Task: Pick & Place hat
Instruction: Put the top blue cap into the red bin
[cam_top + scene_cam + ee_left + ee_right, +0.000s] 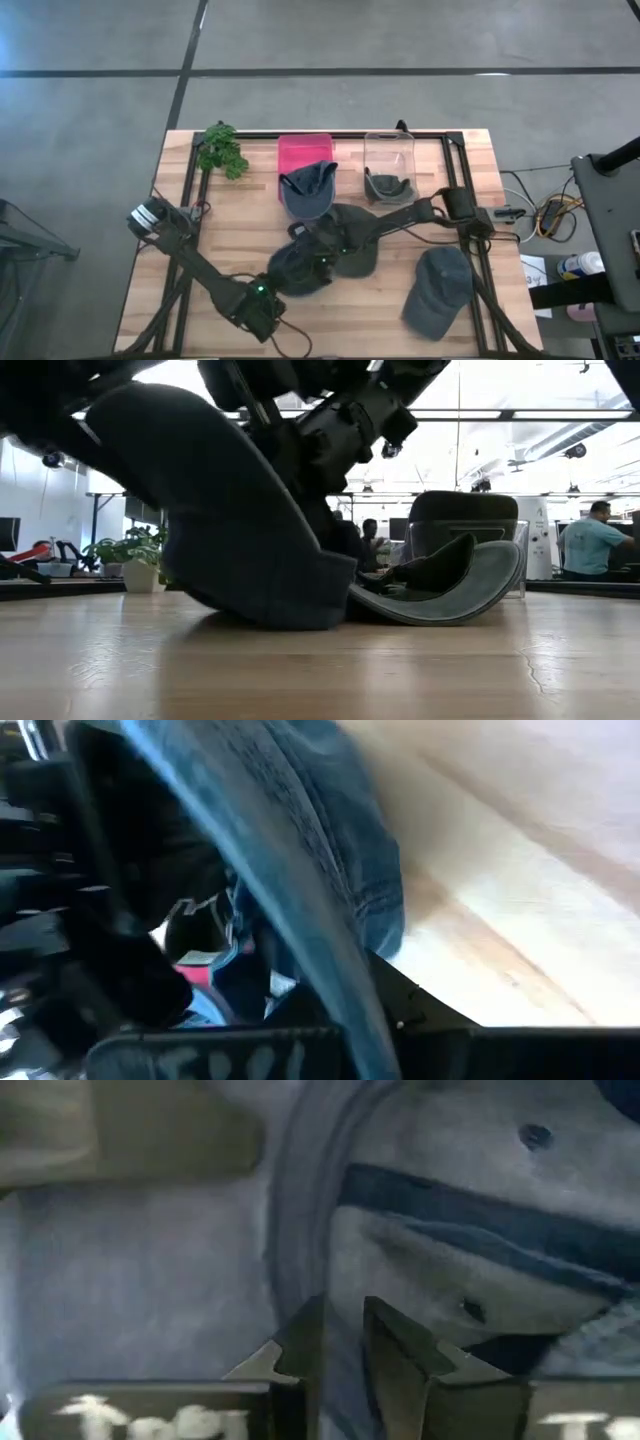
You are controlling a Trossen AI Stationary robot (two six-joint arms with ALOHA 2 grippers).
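The wooden table [220, 250] sits on a grey concrete floor [100, 110], with black frame rails along its edges. Nearest the front edge, the left gripper [283, 283] reaches in from the left arm's wrist and meets a dark blue hat [300, 268] at mid-table; in the left wrist view the blue denim brim [300, 870] runs across its fingers, but how far they are parted cannot be told. The right gripper [318, 245] comes in just beyond the same hat from the right side, and in its wrist view its two fingers [400, 1350] stand nearly together with a fold of hat fabric between them. Touching the right gripper's far side lies an olive-grey cap [352, 240]. Well to the right of both grippers, a grey cap [440, 288] rests near the table's front right.

Farther back, beyond the grippers, a pink bin [304, 152] holds another blue cap [308, 188], hanging partly over its near rim. Beside it, a clear bin [390, 150] holds a dark cap [388, 186]. A green plant [222, 150] stands at the far left corner.

In the low view, the room behind shows bright windows and a person in a teal shirt [590, 545].
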